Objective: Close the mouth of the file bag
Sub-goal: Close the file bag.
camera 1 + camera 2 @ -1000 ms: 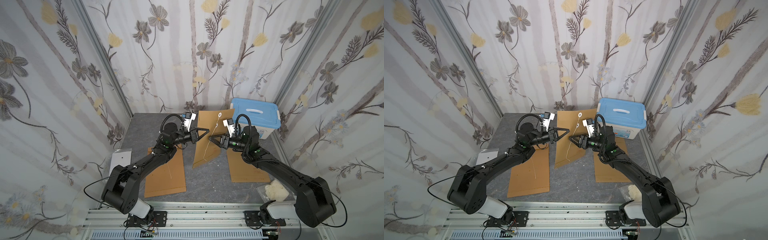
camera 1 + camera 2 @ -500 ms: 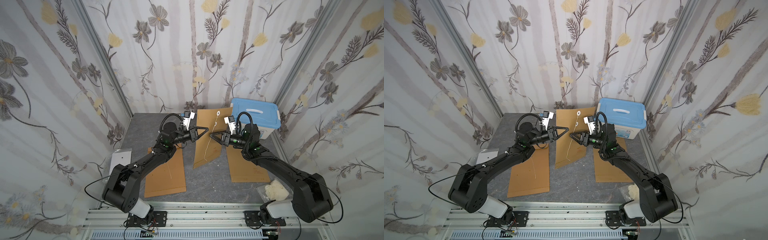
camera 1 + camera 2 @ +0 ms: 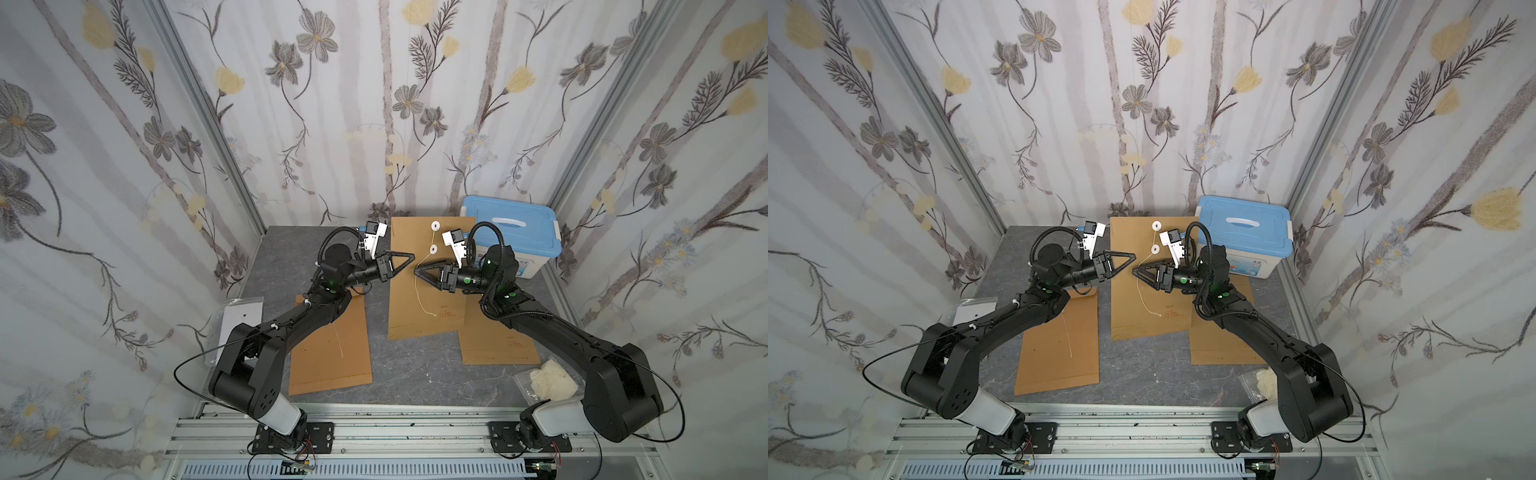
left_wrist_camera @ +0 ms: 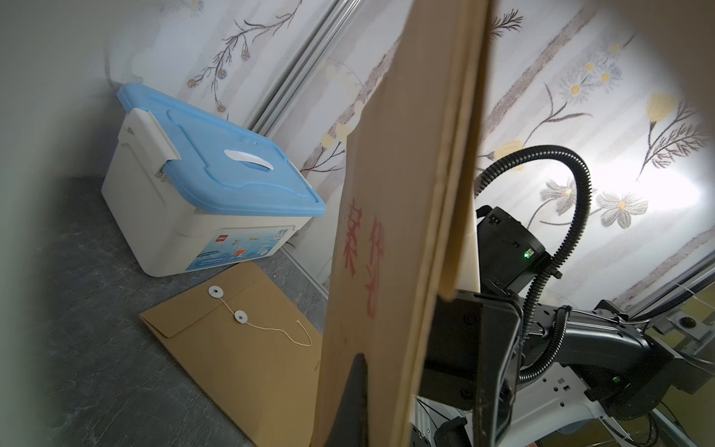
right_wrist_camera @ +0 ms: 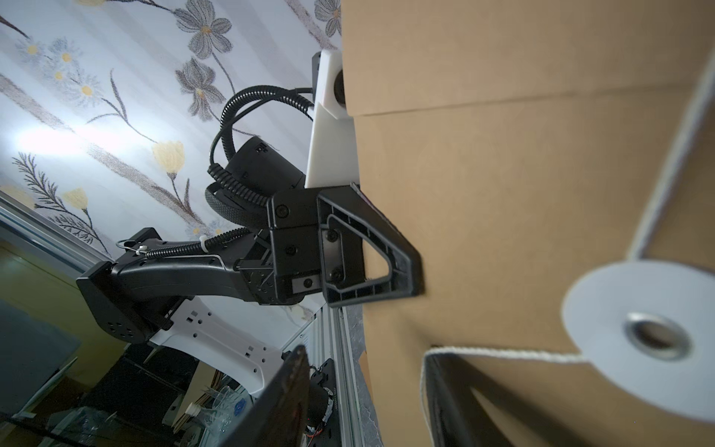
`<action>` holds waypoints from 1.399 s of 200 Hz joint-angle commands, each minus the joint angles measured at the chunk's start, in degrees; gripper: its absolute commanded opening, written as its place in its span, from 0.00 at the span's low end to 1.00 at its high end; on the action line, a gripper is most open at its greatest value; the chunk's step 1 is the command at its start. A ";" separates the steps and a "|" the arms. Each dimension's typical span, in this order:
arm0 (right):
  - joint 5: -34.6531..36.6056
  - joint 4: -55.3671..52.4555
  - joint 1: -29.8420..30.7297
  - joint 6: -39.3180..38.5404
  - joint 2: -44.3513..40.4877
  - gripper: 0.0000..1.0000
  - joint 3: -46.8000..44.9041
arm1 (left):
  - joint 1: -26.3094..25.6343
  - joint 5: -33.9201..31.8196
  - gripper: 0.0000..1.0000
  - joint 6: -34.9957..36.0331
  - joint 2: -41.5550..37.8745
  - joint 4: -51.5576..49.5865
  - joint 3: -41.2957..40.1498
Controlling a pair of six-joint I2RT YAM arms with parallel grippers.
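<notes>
Clenched the left gripper (image 3: 409, 262) on the side edge of the raised file bag (image 3: 415, 307). Hung the right gripper (image 3: 417, 272) just opposite, jaws parted, string (image 5: 503, 353) draped over one finger (image 5: 445, 406), fingertips visible in wrist view. Beyond, partly hid the blue-lidded storage box (image 3: 515, 232) behind that wrist.

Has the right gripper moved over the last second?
Yes, slightly. In both top views the right gripper, at the file bag, now lies nearer the level of the blue-lidded box and farther from the base rail. Lifting or reaching: cannot tell.
</notes>
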 commanded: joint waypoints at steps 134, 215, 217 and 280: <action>-2.27 5.52 3.74 2.96 7.28 0.41 3.23 | 1.72 -0.10 0.00 -3.94 0.20 6.02 -0.08; 4.97 -2.26 4.47 -1.39 4.28 0.16 2.59 | 2.14 -1.07 0.00 -4.81 0.56 7.40 -0.91; 5.36 -2.91 4.56 -1.80 4.07 0.15 2.58 | 2.05 -1.12 0.00 -4.83 0.51 7.38 -0.98; 8.86 -8.51 5.76 -5.78 1.28 0.05 1.42 | 2.34 -2.47 0.00 -5.10 0.27 7.48 -1.39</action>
